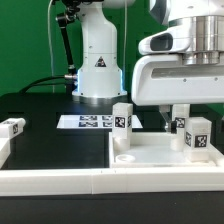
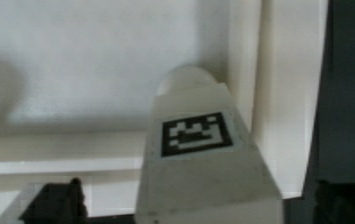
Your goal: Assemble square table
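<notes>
The white square tabletop slab [image 1: 150, 152] lies flat inside the border rail. Three white tagged legs stand on it: one at the exterior view's left corner [image 1: 122, 121], one at its right [image 1: 196, 135], one between my fingers [image 1: 180, 119]. A fourth leg [image 1: 12, 127] lies on the black table at the far left. My gripper [image 1: 172, 117] hangs over the slab's front right part. In the wrist view the leg [image 2: 200, 140] stands on the slab [image 2: 85, 95] between my dark fingers [image 2: 58, 203]. My gripper [image 2: 200, 205] is open, with gaps on both sides of the leg.
The marker board [image 1: 86, 122] lies on the table behind the slab. The long white border rail [image 1: 60, 181] runs along the front and turns back at the left. The robot's base [image 1: 97, 60] stands at the back with a black cable.
</notes>
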